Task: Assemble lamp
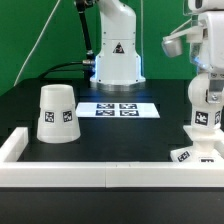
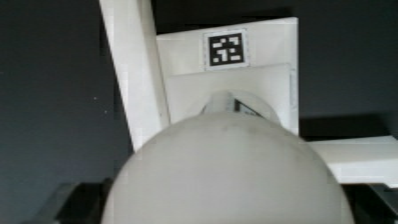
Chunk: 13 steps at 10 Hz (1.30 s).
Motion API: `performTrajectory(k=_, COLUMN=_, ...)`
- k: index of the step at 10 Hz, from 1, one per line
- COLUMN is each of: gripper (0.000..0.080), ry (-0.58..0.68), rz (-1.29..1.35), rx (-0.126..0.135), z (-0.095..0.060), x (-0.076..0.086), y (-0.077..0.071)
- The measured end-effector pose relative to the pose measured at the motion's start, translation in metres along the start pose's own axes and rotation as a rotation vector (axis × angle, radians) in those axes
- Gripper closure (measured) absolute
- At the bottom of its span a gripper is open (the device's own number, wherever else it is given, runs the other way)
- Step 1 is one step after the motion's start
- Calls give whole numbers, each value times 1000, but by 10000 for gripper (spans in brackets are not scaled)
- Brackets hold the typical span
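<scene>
The black table [image 1: 150, 130] is bounded at its near edge by a long white rail [image 1: 100, 178]. The marker board [image 1: 120, 108] lies flat at mid-table. The shade [image 1: 55, 113] stands on its wide end toward the exterior view's left, well apart from the work.

The base [image 1: 192, 154] sits at the exterior view's right, against the rail. The bulb [image 1: 201, 120] is upright directly above it, and whether its stem has entered the socket cannot be told. The gripper [image 1: 203, 106] appears clamped on the bulb, whose ball head fills the wrist view.

Recommendation: keep the stem vertical and centred over the base, press lightly while turning, and guard against the base sliding along the rail.
</scene>
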<state>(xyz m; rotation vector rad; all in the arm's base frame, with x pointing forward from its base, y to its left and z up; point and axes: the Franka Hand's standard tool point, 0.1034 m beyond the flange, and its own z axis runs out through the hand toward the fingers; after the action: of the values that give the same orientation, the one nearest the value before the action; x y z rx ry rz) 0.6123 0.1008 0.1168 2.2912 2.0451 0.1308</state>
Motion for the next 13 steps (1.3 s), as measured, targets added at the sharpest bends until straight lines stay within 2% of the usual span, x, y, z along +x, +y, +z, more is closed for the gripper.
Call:
performTrajectory(k=4, gripper=223, ry=3, rz=98, rx=-3, z=0, x=-7, y=1)
performTrajectory(k=7, gripper=222, ry=46, rz=493, rx=-32, z=1, x=-8, y=-1)
performTrajectory(k=9, gripper=222, ry=67, rz=696, rx=-38, z=1, x=-5, y=1)
performTrajectory(k=13, gripper=220, ry=89, rz=1075, rx=-32, z=-2, x=1, y=5)
